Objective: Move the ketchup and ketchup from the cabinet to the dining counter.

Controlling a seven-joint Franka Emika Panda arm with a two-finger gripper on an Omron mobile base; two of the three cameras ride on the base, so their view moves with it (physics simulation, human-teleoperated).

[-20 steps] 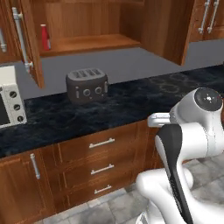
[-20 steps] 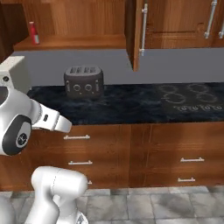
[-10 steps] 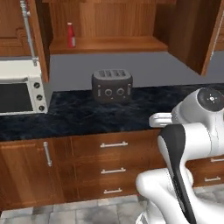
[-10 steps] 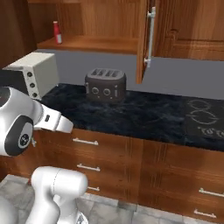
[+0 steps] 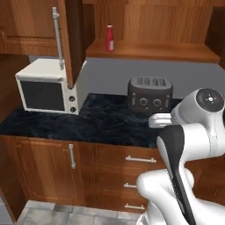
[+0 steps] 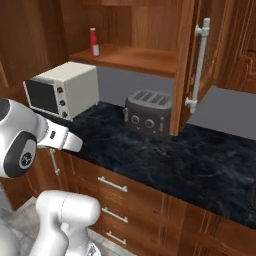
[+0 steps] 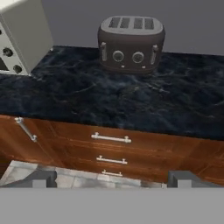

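A small red ketchup bottle (image 5: 109, 38) stands upright at the left end of the open cabinet's shelf (image 5: 149, 50), well above the black counter. From the right base view the same ketchup bottle (image 6: 93, 42) sits at the left of the cabinet shelf (image 6: 135, 57). My gripper (image 7: 113, 181) is open with nothing between its fingertips (image 7: 41, 179). It hangs in front of the lower drawers, low and far from the bottle, looking at the counter. The dining counter is out of view.
A dark toaster (image 5: 150, 93) and a white toaster oven (image 5: 46, 85) stand on the black counter (image 5: 101, 121) under the shelf. Open cabinet doors (image 5: 72, 35) (image 6: 185, 65) with silver bar handles jut out above the counter. Wooden drawers (image 7: 111, 140) lie below.
The whole scene has shifted, so the base has driven: the toaster, oven and cabinet now sit further right in the left base view. The gripper has stayed open.
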